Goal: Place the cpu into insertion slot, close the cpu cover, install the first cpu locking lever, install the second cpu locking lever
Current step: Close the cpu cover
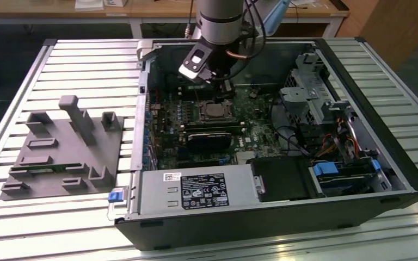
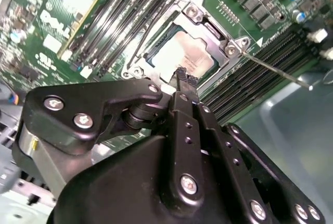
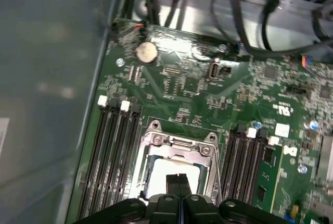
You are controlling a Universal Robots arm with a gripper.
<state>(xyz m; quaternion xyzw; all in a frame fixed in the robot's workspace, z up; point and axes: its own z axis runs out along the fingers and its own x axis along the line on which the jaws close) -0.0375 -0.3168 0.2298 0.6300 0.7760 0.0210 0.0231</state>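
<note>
I see my gripper [image 1: 224,93] (fingers pinched together, empty) at the cpu's [image 1: 213,112] twelve o'clock in the exterior view.

The exterior view stands off the arm [image 1: 223,22], high up and looking steeply down on the open computer case [image 1: 267,223] lying on the slatted counter [image 1: 85,60] — far enough back to take in the whole case and the counter around it. Both wrist views ride close over the motherboard [image 3: 182,83]. The second wrist view sits tight behind the pincer [image 2: 183,75], looking slantwise along its black body (which covers much of the picture) to the insertion slot [image 2: 193,11]. The first wrist view looks more squarely down and takes in more board — the pincer's tips sit at the picture's edge. All three views share the insertion slot and the memory slots [image 3: 112,151] beside it.
</note>
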